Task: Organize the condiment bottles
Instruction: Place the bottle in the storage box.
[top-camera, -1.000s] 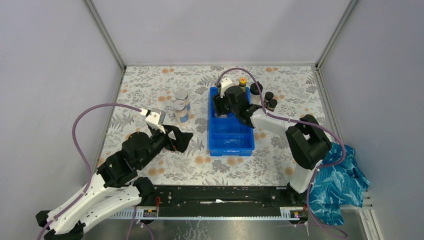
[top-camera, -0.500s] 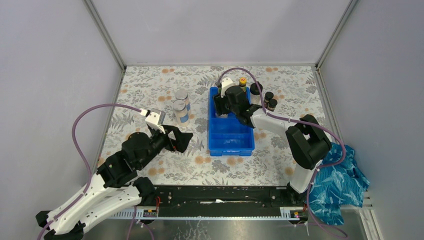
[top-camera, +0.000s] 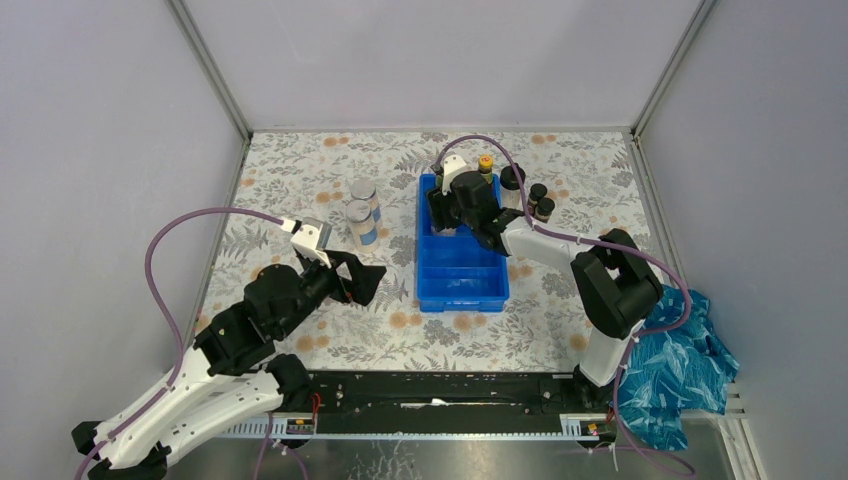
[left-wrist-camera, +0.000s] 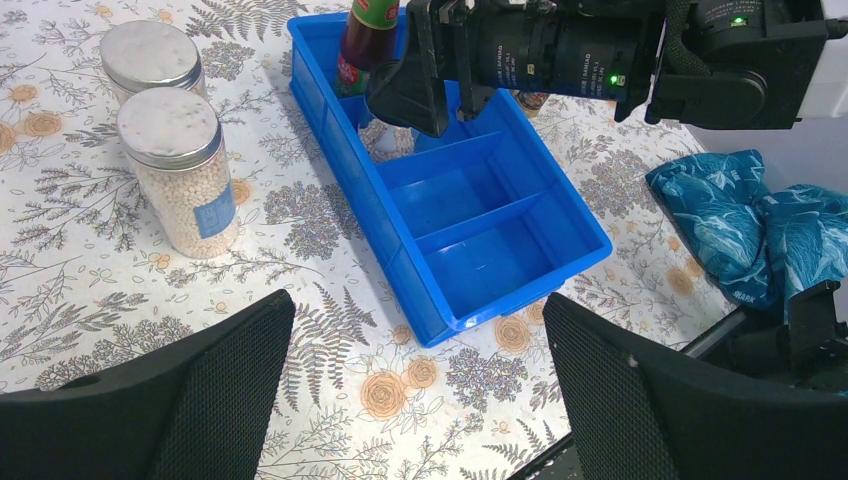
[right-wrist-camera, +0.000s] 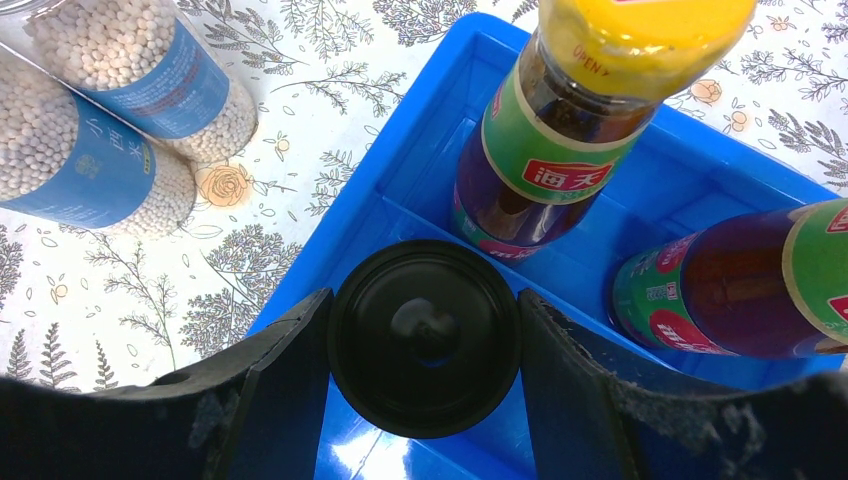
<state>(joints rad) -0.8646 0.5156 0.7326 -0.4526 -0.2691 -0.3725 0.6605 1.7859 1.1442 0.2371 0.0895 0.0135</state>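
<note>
Black-capped bottle, gripped by right fingers

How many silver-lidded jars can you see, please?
2: the nearer jar and the farther jar stand together on the table, left of the blue tray. No others show.

Here's the table, dressed in a grey-and-orange floral cloth, evenly lit with only soft shadows. Plain pale lilac-grey walls box it in: one behind its far edge, one on its left, one on its right. Aluminium posts rise from its two far corners. A black rail runs along its near edge, and off its near right corner sits a crumpled blue cloth.
</note>
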